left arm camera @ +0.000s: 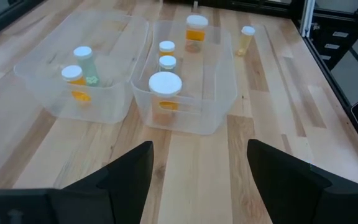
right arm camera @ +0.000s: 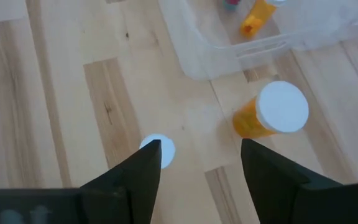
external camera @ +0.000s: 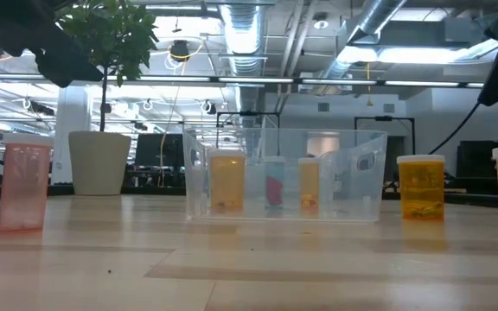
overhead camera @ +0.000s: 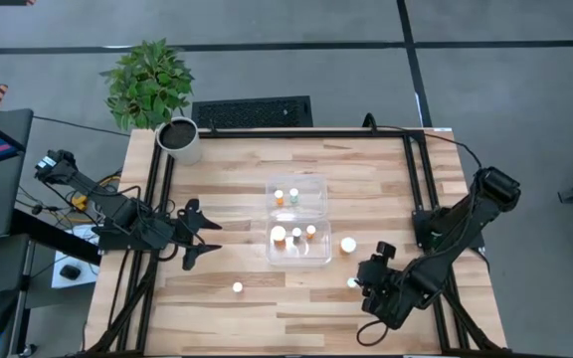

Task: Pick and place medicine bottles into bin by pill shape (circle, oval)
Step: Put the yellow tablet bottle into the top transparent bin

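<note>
Pale wooden desk (overhead camera: 296,303). Two clear plastic bins (overhead camera: 299,221) at centre: two bottles in far one, three in near.

Left claw (overhead camera: 195,235) released, waiting left of bins.

Right claw (overhead camera: 369,281) released, above small white-capped orange bottle (overhead camera: 352,283).

Larger bottle (overhead camera: 348,245) just right of bins; another (overhead camera: 237,286) near-left.

Bottles likely light, rigid, slick, tippy: pinch body below cap.

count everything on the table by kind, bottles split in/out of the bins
Bins: 2
Medicine bottles inside them: 5
Medicine bottles outside them: 3
Plant pot: 1
Total: 11
</note>
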You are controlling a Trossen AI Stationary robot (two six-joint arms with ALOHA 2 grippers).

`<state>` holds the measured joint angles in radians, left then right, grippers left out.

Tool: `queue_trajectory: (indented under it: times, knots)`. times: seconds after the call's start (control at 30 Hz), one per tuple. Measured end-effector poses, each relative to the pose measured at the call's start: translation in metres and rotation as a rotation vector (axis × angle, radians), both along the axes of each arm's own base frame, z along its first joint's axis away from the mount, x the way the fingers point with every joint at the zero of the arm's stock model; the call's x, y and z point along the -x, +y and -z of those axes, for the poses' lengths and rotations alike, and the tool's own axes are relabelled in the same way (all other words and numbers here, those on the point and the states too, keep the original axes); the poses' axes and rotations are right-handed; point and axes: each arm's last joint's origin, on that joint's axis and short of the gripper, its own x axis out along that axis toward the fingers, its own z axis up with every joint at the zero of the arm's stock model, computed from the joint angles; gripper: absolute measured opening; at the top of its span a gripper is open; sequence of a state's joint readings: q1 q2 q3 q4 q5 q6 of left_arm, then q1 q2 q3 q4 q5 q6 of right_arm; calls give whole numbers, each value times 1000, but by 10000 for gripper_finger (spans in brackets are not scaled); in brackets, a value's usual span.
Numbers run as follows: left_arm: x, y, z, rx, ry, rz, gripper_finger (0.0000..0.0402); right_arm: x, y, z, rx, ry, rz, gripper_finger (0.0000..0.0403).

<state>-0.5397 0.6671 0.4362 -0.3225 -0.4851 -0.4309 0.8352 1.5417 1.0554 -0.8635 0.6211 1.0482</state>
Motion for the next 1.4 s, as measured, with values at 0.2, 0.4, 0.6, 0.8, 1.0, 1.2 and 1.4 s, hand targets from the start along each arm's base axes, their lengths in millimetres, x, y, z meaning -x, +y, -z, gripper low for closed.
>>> queue_trajectory:
  times: [0.2,0.4,0.6,0.8,1.0,1.2,1.4]
  knots:
    - [0,1,0,-11,-10,-23,251,-4,-4,0,43,17,-42,224]
    - [-2,0,-4,14,-51,-24,251,-11,-8,0,69,39,-101,224]
    - [-3,-1,-5,19,-60,-24,251,-13,-7,-3,89,35,-166,224]
    - [-3,0,-6,1,-75,-37,251,-1,-10,-23,69,-18,-210,223]
    - [-4,-1,-10,-8,-110,-19,251,14,-15,-46,43,-150,-210,223]
    - [-4,-1,-10,-4,-108,-20,251,26,-22,-17,-70,-274,-218,223]
    - [-4,-1,-10,0,-109,-22,251,30,-32,0,-140,-326,-193,223]
